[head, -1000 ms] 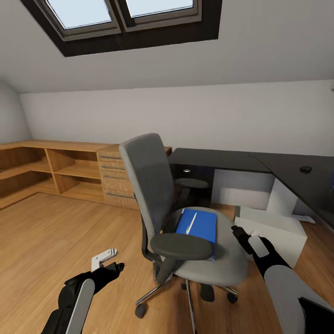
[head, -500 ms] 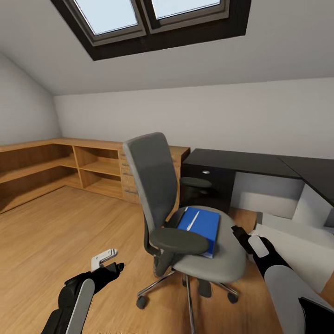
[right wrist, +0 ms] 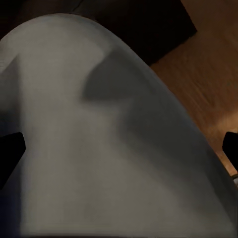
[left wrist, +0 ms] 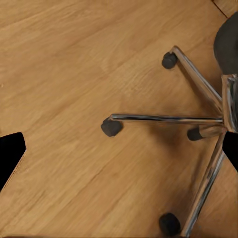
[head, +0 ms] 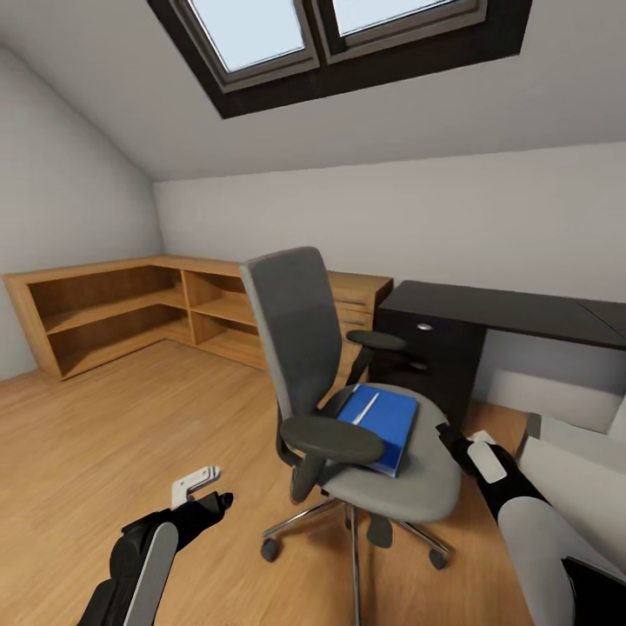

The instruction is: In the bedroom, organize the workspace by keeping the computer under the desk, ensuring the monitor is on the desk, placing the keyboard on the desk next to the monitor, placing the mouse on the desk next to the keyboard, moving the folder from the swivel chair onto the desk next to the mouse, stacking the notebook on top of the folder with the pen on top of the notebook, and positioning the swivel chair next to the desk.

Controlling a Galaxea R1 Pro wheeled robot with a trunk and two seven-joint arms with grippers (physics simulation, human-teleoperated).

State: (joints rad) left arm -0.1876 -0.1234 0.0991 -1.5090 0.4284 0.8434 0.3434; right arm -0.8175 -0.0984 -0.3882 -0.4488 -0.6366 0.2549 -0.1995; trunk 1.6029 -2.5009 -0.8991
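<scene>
Right hand [head: 454,437] beside swivel chair [head: 348,391] (folder [head: 381,416] on seat).

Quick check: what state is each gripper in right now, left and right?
Left gripper: jaws open, holding nothing, above the floor.
Right gripper: jaws open, holding nothing, beside the swivel chair seat.

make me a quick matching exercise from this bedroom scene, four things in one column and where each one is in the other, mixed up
Things:
1. bright blue flat folder
2. grey padded swivel chair
3. light-wood open shelving
4. right gripper

Places:
A. along the walls in the far corner
B. on the wooden floor, in front of the black desk
C. lying on the chair seat
D. beside the seat's edge

Pairs: 1-C, 2-B, 3-A, 4-D
</scene>
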